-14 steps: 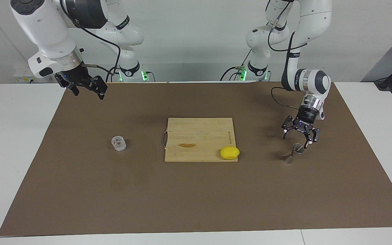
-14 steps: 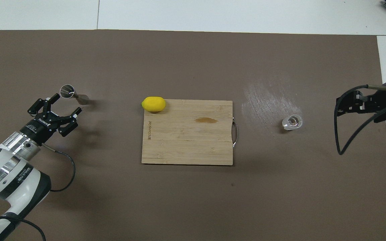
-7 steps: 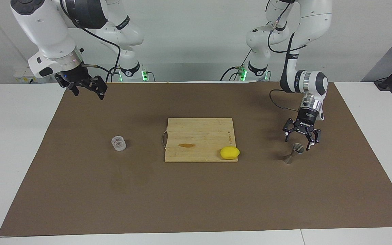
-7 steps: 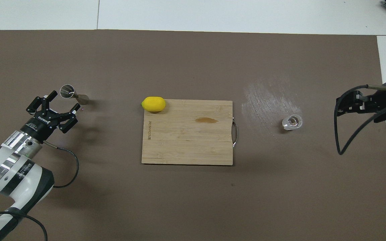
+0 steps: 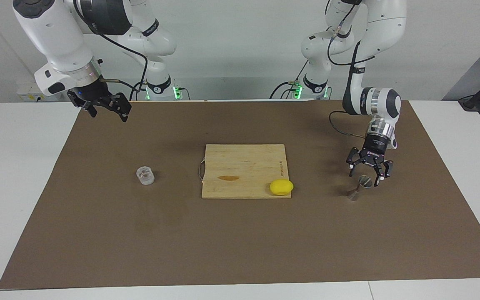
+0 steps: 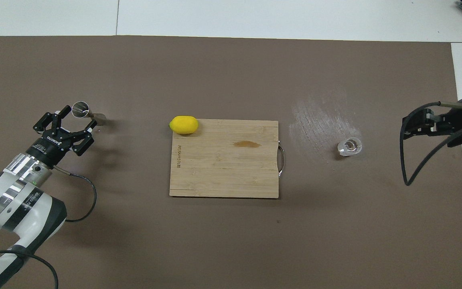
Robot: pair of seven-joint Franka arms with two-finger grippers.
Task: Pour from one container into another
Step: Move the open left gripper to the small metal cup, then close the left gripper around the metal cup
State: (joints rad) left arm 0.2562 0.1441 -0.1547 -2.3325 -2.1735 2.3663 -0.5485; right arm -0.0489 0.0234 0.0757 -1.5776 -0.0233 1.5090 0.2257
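Observation:
The steel hourglass jigger (image 5: pixel 357 188) stands on the brown mat toward the left arm's end of the table, and shows in the overhead view (image 6: pixel 88 114) too. My left gripper (image 5: pixel 363 178) is open and low over it, a finger on either side of its upper rim, not touching it. It shows in the overhead view (image 6: pixel 74 121) as well. The clear faceted glass tumbler (image 5: pixel 145 175) stands on the mat toward the right arm's end and also shows in the overhead view (image 6: pixel 349 146). My right gripper (image 5: pixel 107 111) waits open, raised over the mat's edge by its base (image 6: pixel 415 126).
A wooden cutting board (image 5: pixel 244 164) with a small brown stain lies mid-table, and shows in the overhead view (image 6: pixel 223 172). A yellow lemon (image 5: pixel 281 187) sits on the board's corner toward the jigger (image 6: pixel 183 125). A pale scuff (image 6: pixel 323 116) marks the mat by the tumbler.
My left gripper has moved only slightly, by the jigger's upper rim. The right arm, tumbler, lemon and board have not moved.

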